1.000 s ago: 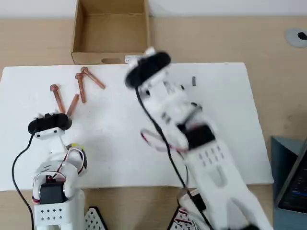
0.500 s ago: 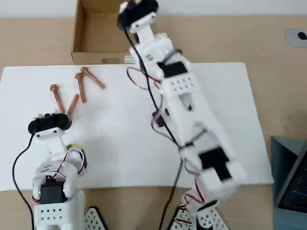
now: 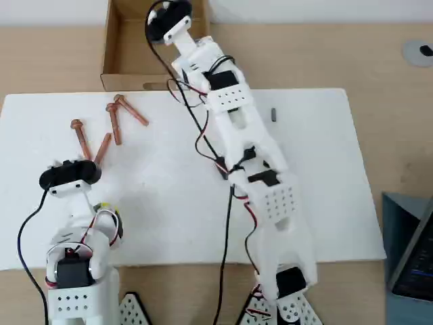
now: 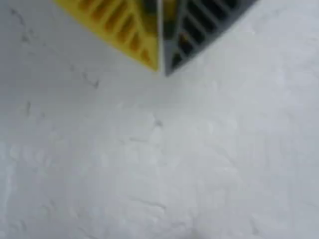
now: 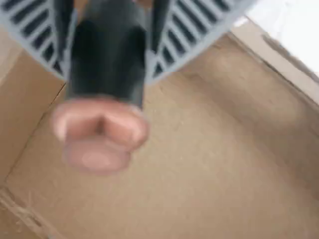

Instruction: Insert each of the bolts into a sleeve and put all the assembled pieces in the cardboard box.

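The right arm's jaws were pinched on a black sleeve (image 5: 107,55), one grey ribbed finger (image 5: 30,25) pressed to each side of it. A copper bolt (image 5: 99,134) sat inside the sleeve, its rounded head sticking out of the end nearer the camera. The held piece hung above the inside of the cardboard box (image 5: 214,149), apart from its floor, and plain brown cardboard showed beneath it along with two of the side walls.

From the high view the right arm (image 3: 237,128) stretched from the near edge of the worktop (image 3: 392,101) across the white mat (image 3: 155,203), with its wrist end over the right-hand part of the cardboard box (image 3: 114,47). The box stood open just beyond the mat's far edge, and the part of its floor that could be seen was bare.

The left arm's jaws were pressed together, the yellow finger (image 4: 119,25) and the grey finger (image 4: 199,25) meeting at their tips with nothing between them, just above the mat. The left arm (image 3: 74,223) was folded at the mat's near left corner.

Four loose bolts (image 3: 114,123) lay scattered on the mat just beyond the left arm, the farthest one close to the box. One spare sleeve (image 3: 273,114) lay alone on the mat to the right of the right arm.
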### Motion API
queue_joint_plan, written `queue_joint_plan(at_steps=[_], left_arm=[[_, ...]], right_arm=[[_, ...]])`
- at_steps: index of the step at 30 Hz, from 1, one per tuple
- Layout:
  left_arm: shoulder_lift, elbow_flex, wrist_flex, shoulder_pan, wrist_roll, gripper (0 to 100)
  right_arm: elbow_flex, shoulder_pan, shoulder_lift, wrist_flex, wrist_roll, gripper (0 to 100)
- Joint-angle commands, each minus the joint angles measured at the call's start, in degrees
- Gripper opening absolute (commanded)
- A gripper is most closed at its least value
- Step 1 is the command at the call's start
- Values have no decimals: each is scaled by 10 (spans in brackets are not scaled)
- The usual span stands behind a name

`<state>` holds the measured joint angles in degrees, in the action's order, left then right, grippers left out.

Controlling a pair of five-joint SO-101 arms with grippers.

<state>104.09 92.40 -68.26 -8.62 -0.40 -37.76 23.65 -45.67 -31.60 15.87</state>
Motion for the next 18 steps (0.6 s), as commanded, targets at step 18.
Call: queue_joint_plan(at_steps=[18], left_arm=[[4,-3,11,-4,0,5]], right_arm=[[-67,-11,-30,-38,57,171]])
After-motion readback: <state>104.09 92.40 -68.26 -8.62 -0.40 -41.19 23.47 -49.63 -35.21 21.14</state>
